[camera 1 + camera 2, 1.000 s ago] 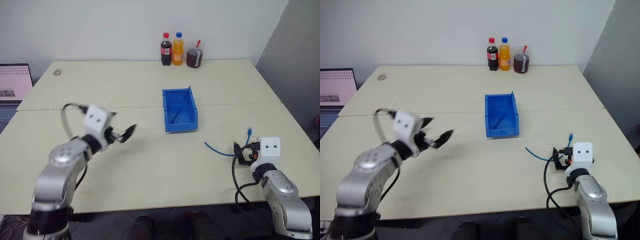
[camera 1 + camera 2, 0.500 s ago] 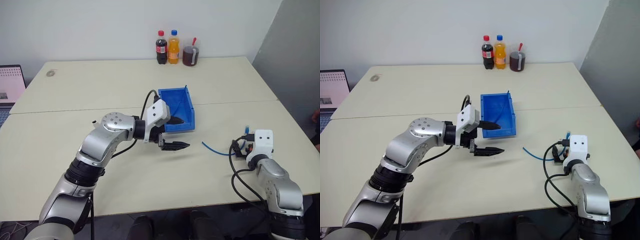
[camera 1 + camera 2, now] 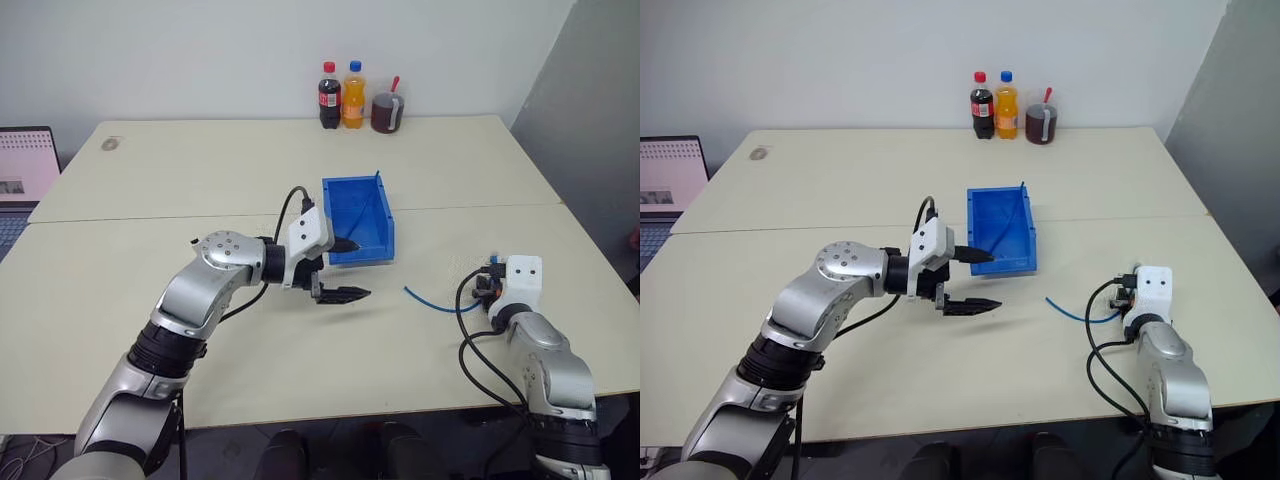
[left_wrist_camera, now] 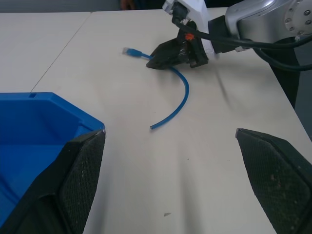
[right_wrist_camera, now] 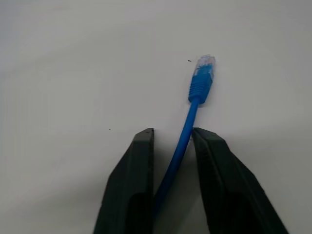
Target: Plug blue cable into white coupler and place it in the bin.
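Observation:
The blue cable (image 3: pixel 436 303) lies on the table at the right, its plug (image 5: pixel 202 78) pointing away from my right gripper (image 5: pixel 173 131). In the right wrist view that gripper's fingers (image 5: pixel 139 161) are closing on the blue cable just behind the plug. The cable's loose end (image 4: pixel 154 126) curves toward the table's middle. The blue bin (image 3: pixel 375 250) stands at the centre. My left gripper (image 3: pixel 345 268) hangs open just in front of the bin's near left corner, pointing toward the cable, nothing between its fingers. The white coupler is out of view.
Two bottles (image 3: pixel 341 96) and a cup of dark drink (image 3: pixel 386 113) stand at the table's far edge. A laptop (image 3: pixel 28 165) sits off the left side. A thin blue strand (image 3: pixel 366 205) leans inside the bin.
My left arm has swung right across the table to the bin's front. The right gripper has edged forward and its fingers are closing on the cable. The head camera shifted.

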Robot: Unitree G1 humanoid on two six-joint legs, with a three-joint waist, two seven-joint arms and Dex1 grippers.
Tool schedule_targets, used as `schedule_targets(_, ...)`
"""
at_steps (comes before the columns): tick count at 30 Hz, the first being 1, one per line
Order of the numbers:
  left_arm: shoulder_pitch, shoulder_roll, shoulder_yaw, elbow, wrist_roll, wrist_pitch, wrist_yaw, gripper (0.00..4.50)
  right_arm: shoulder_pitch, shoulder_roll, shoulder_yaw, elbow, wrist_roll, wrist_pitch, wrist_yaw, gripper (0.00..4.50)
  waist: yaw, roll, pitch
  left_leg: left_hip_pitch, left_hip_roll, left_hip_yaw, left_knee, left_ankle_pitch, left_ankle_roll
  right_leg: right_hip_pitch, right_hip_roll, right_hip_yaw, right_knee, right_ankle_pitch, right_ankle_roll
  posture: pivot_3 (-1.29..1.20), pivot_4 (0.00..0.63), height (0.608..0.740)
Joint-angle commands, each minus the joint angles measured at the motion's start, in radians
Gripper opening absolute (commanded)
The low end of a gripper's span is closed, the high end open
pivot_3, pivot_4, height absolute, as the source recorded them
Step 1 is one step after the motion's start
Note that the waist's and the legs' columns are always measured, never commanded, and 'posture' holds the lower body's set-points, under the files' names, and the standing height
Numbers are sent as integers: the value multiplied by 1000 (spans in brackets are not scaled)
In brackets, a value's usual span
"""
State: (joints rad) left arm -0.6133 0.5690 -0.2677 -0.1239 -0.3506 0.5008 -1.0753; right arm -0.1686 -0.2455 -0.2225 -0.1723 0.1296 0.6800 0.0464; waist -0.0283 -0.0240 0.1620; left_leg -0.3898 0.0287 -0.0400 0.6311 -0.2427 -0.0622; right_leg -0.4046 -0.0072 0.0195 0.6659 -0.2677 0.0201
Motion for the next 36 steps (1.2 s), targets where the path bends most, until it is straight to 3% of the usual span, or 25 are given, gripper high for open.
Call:
schedule_targets(1,8,11,32,-47,-9,2,4,4500,17,-22,-39,44,-18,2,-23,179,2,0,0,0,0,0,0,0,0,0,0,0,0,0,0,0,150,740)
schedule_targets(5,27,31,39,-71,-20,8,-11,4500,12,-64,-37,50,-2,12,19,33,3,0,0,0,0,0,1,0,0,0,0,0,0,0,0,0,150,740)
schedule_targets(7,51,53,52,-97,-29,11,-20,4500,5,-124,-4,32,23,3,116,33,2,0,0,0,0,0,1,0,0,0,0,0,0,0,0,0,150,740)
schedule_targets(13,264,180,213,-215,-77,48,2,4500,-95,-457,169,-8,198,-64,771,33,-17,5,3,1,0,1,0,0,1,0,1,2,-1,0,0,0,150,740)
schedule_targets(16,454,206,339,-308,-108,68,58,4500,-214,-507,277,59,216,-139,984,33,-35,4,4,5,2,2,-1,-1,2,0,4,5,0,0,-1,0,150,740)
schedule_targets(21,891,155,557,-594,-147,100,159,4500,-404,-374,485,211,135,-298,1133,33,-43,-7,9,7,5,-1,-2,-1,2,0,7,8,2,-1,-4,0,150,740)
schedule_targets(25,1220,-13,648,-787,-105,62,308,4500,-507,-206,605,393,66,-404,1161,33,-26,-10,12,8,7,2,-1,-1,2,-1,6,12,3,0,-5,0,150,740)
schedule_targets(32,1566,-277,595,-861,60,-134,489,4500,-578,-29,703,688,-56,-587,1157,33,-2,-11,12,8,1,7,0,-1,2,0,4,19,0,1,-7,0,150,740)
schedule_targets(36,1617,-323,547,-810,122,-237,512,4500,-587,3,688,762,-72,-595,1153,848,-5,-12,12,10,1,14,1,-1,2,0,5,23,-1,2,-7,0,150,740)
